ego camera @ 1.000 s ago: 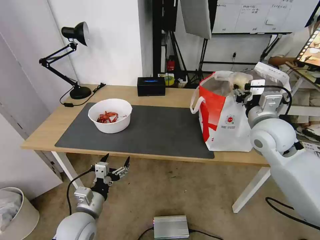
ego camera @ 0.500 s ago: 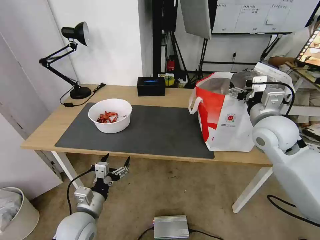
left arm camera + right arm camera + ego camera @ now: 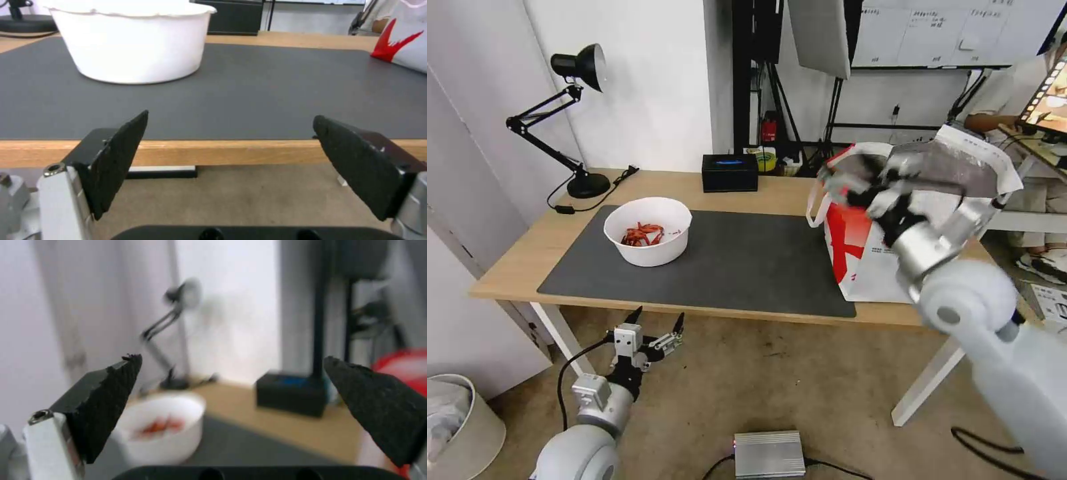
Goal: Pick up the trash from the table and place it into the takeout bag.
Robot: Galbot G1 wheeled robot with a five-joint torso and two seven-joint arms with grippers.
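— Where's the trash?
— The bowl (image 3: 648, 230) of red scraps sits on the mat (image 3: 747, 257), well apart from the bag (image 3: 887, 230) at the counter (image 3: 514, 263)'s right end.
— And the hands?
— The right hand (image 3: 864, 183) is spread empty by the bag's mouth, facing the bowl; the left hand (image 3: 657, 327) hangs spread below the counter's edge.

Motion blur smears the right tool (image 3: 864, 187), which covers part of the takeout bag (image 3: 874, 267).
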